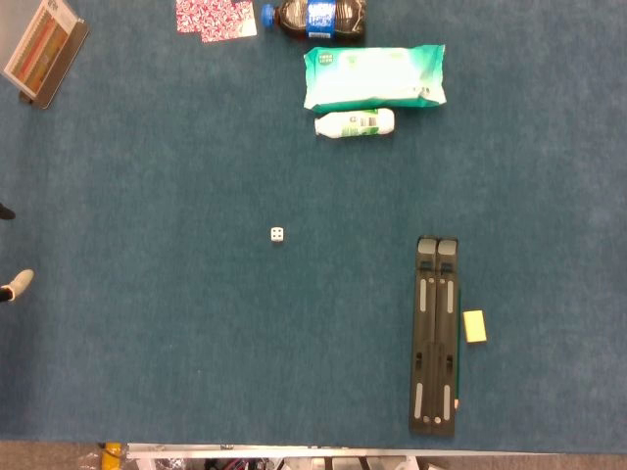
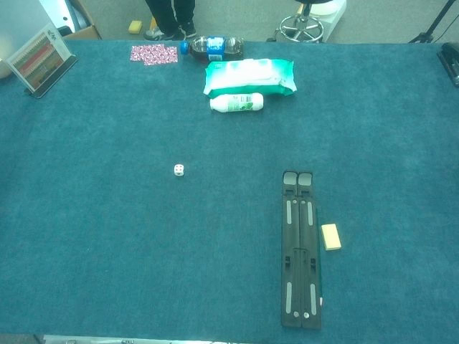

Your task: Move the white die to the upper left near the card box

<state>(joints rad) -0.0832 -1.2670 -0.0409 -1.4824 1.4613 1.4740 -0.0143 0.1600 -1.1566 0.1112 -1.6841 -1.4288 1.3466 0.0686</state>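
Note:
The white die (image 1: 277, 234) (image 2: 178, 170) lies alone on the blue cloth near the middle of the table. The red-patterned card box (image 1: 216, 18) (image 2: 153, 54) lies flat at the far edge, left of centre. Only two fingertips of my left hand (image 1: 14, 285) poke in at the left edge of the head view, spread apart, holding nothing and far left of the die. The chest view shows no hand. My right hand is out of both views.
A dark bottle (image 1: 315, 20), a green wipes pack (image 1: 375, 76) and a small white bottle (image 1: 355, 123) sit at the back centre. A stand of colour cards (image 1: 44, 49) is at the far left corner. A black folding stand (image 1: 435, 333) and a yellow block (image 1: 474, 326) lie at the right.

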